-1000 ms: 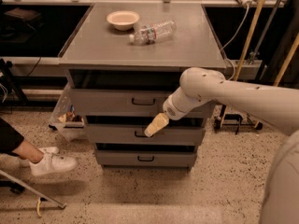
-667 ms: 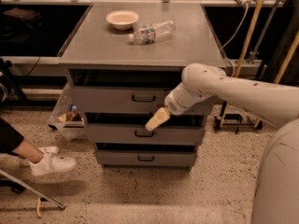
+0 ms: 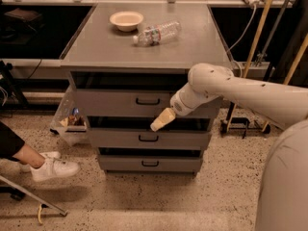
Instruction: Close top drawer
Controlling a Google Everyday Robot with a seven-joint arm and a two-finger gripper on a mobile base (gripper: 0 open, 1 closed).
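Note:
The top drawer (image 3: 108, 102) is the tallest grey front of the cabinet, with a small dark bar handle (image 3: 147, 101) at its centre. It stands out a little, with a dark gap above it under the tabletop. My gripper (image 3: 157, 125), cream-tipped, hangs just below and right of that handle, in front of the drawer's lower edge. Its fingers are open and hold nothing. My white arm (image 3: 240, 93) reaches in from the right.
Middle drawer (image 3: 115, 138) and bottom drawer (image 3: 120, 163) sit below. A bowl (image 3: 126, 20) and a plastic bottle (image 3: 157, 33) lie on the tabletop. A clear bin (image 3: 70, 121) stands at the cabinet's left. A person's white shoe (image 3: 53, 167) is at left. Poles and a wheeled frame (image 3: 240, 126) stand at right.
My gripper has risen slightly and moved a little right, closer to the top drawer's front. The drawer looks unmoved.

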